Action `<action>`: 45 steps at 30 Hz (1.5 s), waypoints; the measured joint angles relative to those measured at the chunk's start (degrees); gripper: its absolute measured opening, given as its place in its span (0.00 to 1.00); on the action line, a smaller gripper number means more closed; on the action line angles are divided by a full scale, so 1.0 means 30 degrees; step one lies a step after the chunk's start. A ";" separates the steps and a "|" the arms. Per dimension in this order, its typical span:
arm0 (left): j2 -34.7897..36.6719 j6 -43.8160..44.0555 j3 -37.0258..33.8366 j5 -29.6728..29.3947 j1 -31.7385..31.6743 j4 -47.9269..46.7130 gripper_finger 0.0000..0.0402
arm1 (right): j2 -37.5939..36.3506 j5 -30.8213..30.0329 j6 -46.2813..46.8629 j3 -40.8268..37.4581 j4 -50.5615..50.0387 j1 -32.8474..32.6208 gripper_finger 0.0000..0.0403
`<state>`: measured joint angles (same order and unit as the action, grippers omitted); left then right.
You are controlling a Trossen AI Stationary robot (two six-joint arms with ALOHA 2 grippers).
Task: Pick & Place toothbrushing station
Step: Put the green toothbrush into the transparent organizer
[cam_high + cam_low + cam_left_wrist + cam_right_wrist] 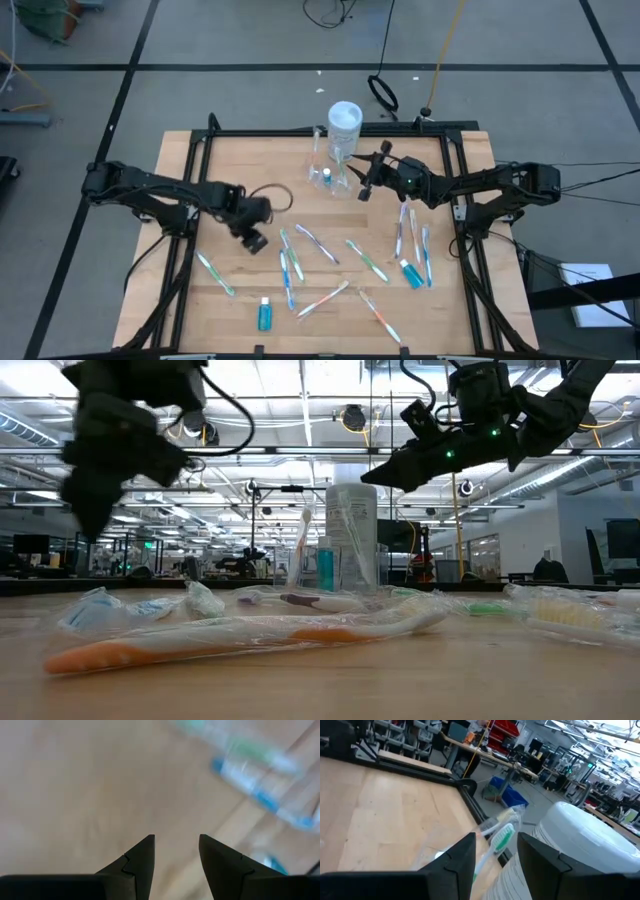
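Closest to us in the low view lies an orange toothbrush in its clear wrapper on the wooden table. We see the right gripper up near the far edge, jaws apart around nothing, with a wrapped green toothbrush just past its fingertips, right beside the small clear toothbrushing station and the tall white-capped container. We see the left gripper over bare wood, jaws apart and holding nothing.
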<state>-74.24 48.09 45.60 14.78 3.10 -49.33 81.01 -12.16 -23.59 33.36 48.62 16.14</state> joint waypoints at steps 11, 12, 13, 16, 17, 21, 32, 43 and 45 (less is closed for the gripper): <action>0.0007 -0.4854 -0.0741 -0.1636 0.8364 -0.1099 0.39 | 0.0000 0.0000 -0.3187 0.0000 0.0762 0.0000 0.34; 0.0007 -0.4678 -0.0991 -0.1524 0.8908 -0.0966 0.39 | 0.0000 0.0000 -0.3199 0.0000 0.0869 0.0000 0.34; 0.0007 -0.4235 -0.1289 -0.1341 0.9401 -0.0573 0.39 | 0.0000 0.0000 -0.3153 0.0000 0.0875 0.0000 0.34; 0.0007 -0.2853 -0.2390 -0.0654 1.0785 0.1085 0.39 | 0.0000 0.0000 -0.2860 0.0000 0.0847 0.0007 0.34; 0.0007 -0.2859 -0.2791 -0.0574 1.1207 0.1793 0.39 | 0.0000 0.0000 -0.2854 0.0000 0.0844 0.0004 0.34; 0.0000 -0.5019 -0.4333 -0.1546 1.2486 0.4991 0.39 | 0.0000 0.0000 -0.2808 0.0000 0.0795 0.0000 0.34; 0.0052 -0.9939 -0.5686 -0.3229 1.3191 0.7302 0.30 | 0.0000 0.0066 -0.1866 0.0000 0.0854 0.0000 0.34; -0.0029 -1.4593 -0.3299 -1.1003 1.1023 0.8644 0.06 | 0.0000 0.0075 -0.1859 0.0000 0.0849 0.0000 0.33; -0.0029 -1.6236 -0.2236 -1.3562 1.0133 0.8740 0.06 | 0.0000 0.0080 -0.1859 0.0000 0.0869 0.0000 0.33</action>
<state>-74.32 -0.62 38.90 -25.91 33.49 -23.11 81.01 -11.92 -29.17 33.36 51.22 16.14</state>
